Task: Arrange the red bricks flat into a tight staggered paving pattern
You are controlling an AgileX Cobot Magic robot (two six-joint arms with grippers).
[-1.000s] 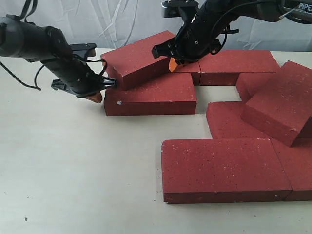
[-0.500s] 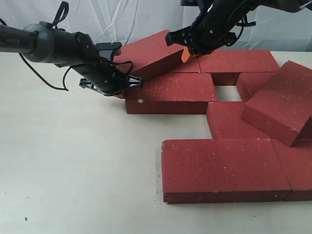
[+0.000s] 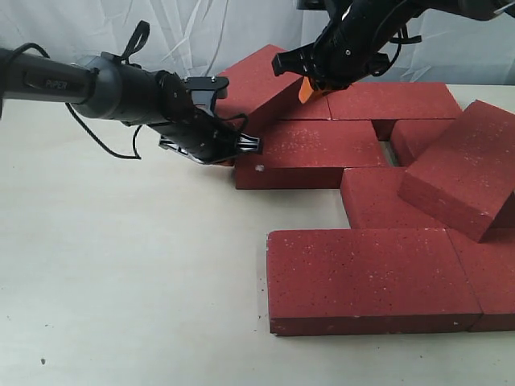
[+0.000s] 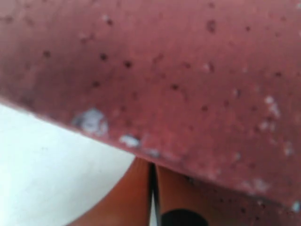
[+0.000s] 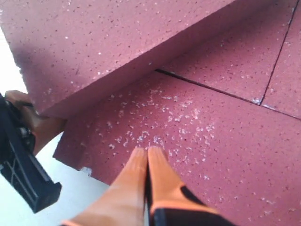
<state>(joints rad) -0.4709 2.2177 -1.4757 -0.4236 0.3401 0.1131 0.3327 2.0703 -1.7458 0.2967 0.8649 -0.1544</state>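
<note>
The left pincer (image 4: 152,169) is squeezed shut with nothing in it, tips butted up against the left end of a flat brick (image 3: 310,153) on the far-left side of the red bricks. A tilted brick (image 3: 256,79) leans on that one, right above the pincer. The right pincer (image 3: 304,91) is closed and empty too, tips well above the flat brick's top beside the tilted one. Further right a slanted brick (image 3: 459,165) is propped on its neighbours, and a front brick (image 3: 370,277) lies flat on the counter (image 3: 121,281).
</note>
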